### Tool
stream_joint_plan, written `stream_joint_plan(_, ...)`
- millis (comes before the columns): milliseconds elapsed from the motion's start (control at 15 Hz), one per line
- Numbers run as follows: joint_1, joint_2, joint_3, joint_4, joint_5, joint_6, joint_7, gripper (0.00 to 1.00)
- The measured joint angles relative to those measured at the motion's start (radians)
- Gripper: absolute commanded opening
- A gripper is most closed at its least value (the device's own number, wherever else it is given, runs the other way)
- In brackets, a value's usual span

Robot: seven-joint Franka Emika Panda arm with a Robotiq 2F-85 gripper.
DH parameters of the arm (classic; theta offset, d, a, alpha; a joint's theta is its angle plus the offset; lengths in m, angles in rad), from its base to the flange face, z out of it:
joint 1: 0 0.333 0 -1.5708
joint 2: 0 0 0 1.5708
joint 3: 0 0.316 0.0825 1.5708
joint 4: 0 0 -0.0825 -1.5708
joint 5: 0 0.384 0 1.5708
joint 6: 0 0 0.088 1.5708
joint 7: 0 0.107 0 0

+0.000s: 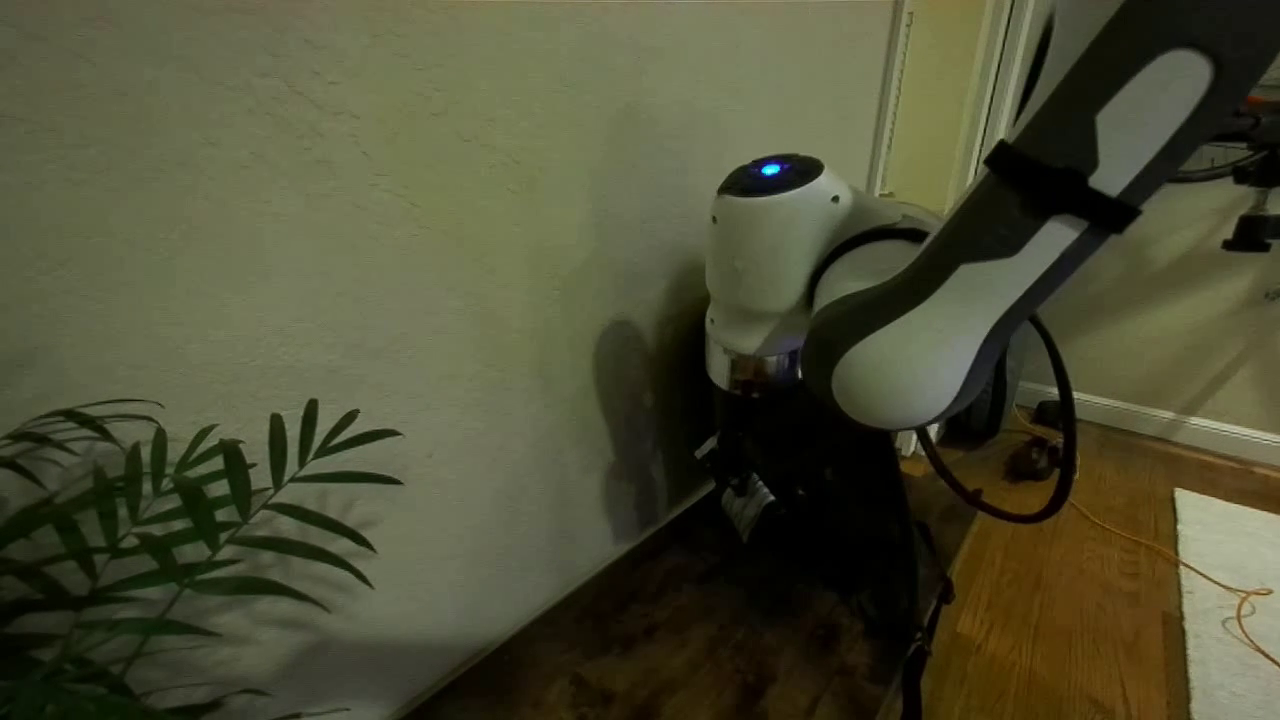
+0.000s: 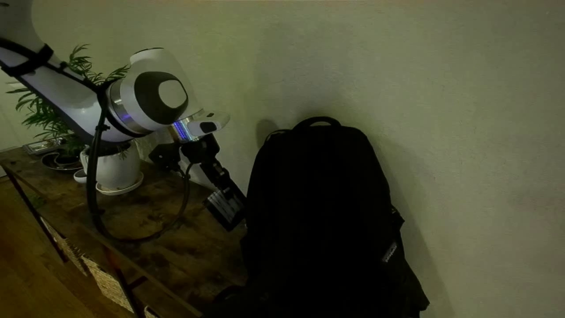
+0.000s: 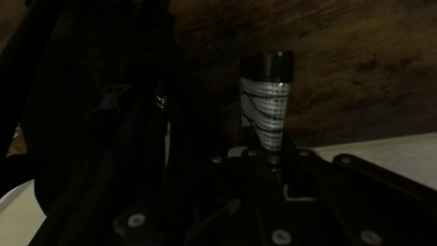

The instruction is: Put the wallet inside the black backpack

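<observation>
The wallet [image 2: 225, 209], small, dark and rectangular with a pale, dark-lined patch on its face, is hanging tilted above a table, outside the backpack and just beside its flank; whether the two are touching is hard to tell. The gripper [image 3: 269, 157] is pinching one end of it, jaws drawn together on the wallet; in the wrist view the free end is pointing away, over dark brown wood. The black backpack [image 2: 322, 212] is rising tall beside a pale wall [image 2: 485, 110], next to the bare part of the wooden table [image 2: 207, 260]. A top loop [image 2: 317, 119] is arching from it, and a small pale label [image 2: 389, 252] is showing on one side. In an exterior view, a black strap [image 1: 913, 655] is dangling near the table's edge. The white and dark grey robot arm [image 2: 75, 101] is reaching in from above, a black cable [image 2: 92, 176] looping below it. In both exterior views a leafy green plant [image 1: 235, 545] is spreading its fronds; its white pot [image 2: 117, 172] is sitting on the table. Past the table, an orange cord [image 1: 1130, 544] is trailing across a wooden floor [image 1: 1050, 600] onto a whitish rug [image 1: 1225, 560].
</observation>
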Motion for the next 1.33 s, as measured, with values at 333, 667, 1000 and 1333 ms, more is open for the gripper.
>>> stream_joint_plan(333,0.077,-0.029,-0.088,-0.020,-0.163,0.000,0.205,0.04)
stream_joint_plan(667,0.112,-0.066,-0.127,-0.035,-0.317,-0.003,0.381,0.04)
stream_joint_plan(1000,0.112,-0.098,-0.126,-0.045,-0.464,-0.029,0.528,0.04)
stream_joint_plan(1333,0.065,-0.157,-0.056,-0.047,-0.606,-0.122,0.642,0.04)
